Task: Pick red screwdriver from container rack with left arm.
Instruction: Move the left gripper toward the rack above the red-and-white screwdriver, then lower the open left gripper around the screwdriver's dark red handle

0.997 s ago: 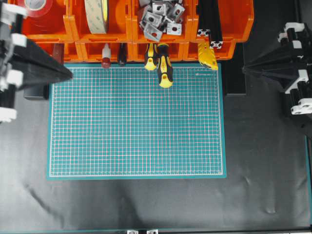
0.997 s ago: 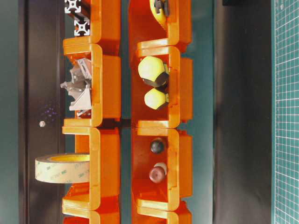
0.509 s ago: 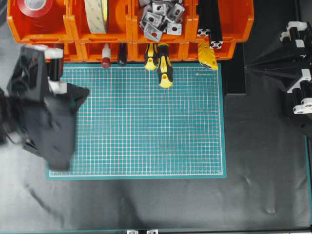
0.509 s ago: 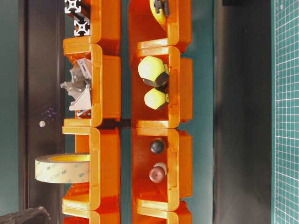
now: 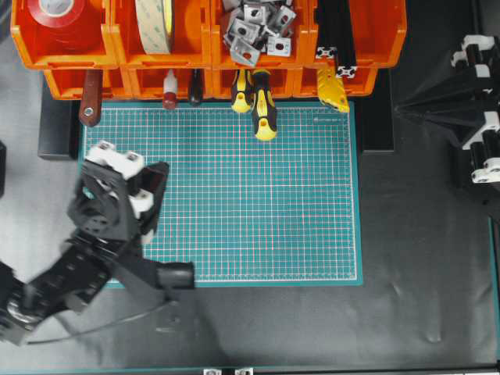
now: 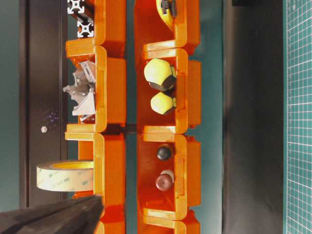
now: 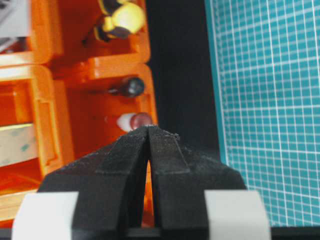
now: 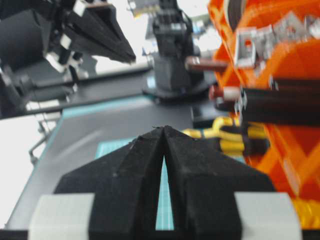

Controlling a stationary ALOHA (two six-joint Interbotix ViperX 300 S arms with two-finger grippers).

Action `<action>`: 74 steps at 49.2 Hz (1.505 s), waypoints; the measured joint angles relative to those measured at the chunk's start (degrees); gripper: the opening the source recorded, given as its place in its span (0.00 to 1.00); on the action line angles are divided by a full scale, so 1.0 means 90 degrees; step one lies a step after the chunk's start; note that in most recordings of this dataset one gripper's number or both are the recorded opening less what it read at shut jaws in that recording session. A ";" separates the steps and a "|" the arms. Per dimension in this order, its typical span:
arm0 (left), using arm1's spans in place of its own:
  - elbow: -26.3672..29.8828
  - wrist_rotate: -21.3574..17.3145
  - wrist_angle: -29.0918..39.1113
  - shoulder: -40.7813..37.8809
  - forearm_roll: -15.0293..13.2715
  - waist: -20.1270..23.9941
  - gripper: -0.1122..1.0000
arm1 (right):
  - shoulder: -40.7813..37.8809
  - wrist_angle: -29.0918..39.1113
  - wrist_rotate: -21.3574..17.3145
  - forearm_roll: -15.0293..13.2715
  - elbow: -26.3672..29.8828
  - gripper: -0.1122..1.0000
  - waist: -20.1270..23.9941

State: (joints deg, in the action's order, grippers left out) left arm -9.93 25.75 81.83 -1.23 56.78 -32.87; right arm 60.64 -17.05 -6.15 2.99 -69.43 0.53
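- Overhead view first: the container rack (image 5: pixel 211 47) runs across the far edge of the green mat (image 5: pixel 234 203), two tiers of orange bins, on the black table (image 5: pixel 312 328).
- The left arm (image 5: pixel 94 242) hangs over the mat's near-left corner, well apart from the rack; the right arm (image 5: pixel 469 117) sits far off on the other side, so the left is nearer.
- Left gripper (image 7: pixel 149 131): fingers pressed together, nothing held. Right gripper (image 8: pixel 163 131): closed too, empty.
- The red screwdriver (image 5: pixel 169 90) lies in a lower bin, dark-red cap poking out toward the mat, long axis running into the rack, beside a black-handled tool (image 5: pixel 195 87).
- From the left wrist camera, its cap (image 7: pixel 135 121) sits just beyond the fingertips, straight ahead; I'd judge the fingers must part before closing in.
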 measured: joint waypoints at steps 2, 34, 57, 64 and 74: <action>0.0039 0.0000 0.0059 -0.0068 0.0000 0.0020 0.10 | 0.0049 0.0107 0.0000 0.0000 -0.0049 0.10 0.0000; -0.0400 0.0059 -0.0342 -0.0254 0.0020 0.0938 0.10 | 0.0303 0.0879 0.0029 -0.0293 -0.0244 0.10 0.0029; -0.0488 0.0488 -0.0645 -0.0254 0.0020 0.1064 0.68 | 0.0459 0.0977 0.0059 -0.0293 -0.0273 0.10 0.0029; -0.0605 0.0654 -0.0859 -0.0254 0.0020 0.1123 0.91 | 0.0576 0.1094 0.0059 -0.0303 -0.0283 0.10 0.0039; -0.0918 0.0732 -0.1270 -0.0215 0.0020 0.1357 0.87 | 0.0781 0.1240 0.0068 -0.0303 -0.0283 0.10 0.0068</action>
State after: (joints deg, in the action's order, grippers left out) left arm -18.19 32.34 70.40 -3.16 56.95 -20.65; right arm 67.68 -5.89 -5.54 0.26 -71.98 1.14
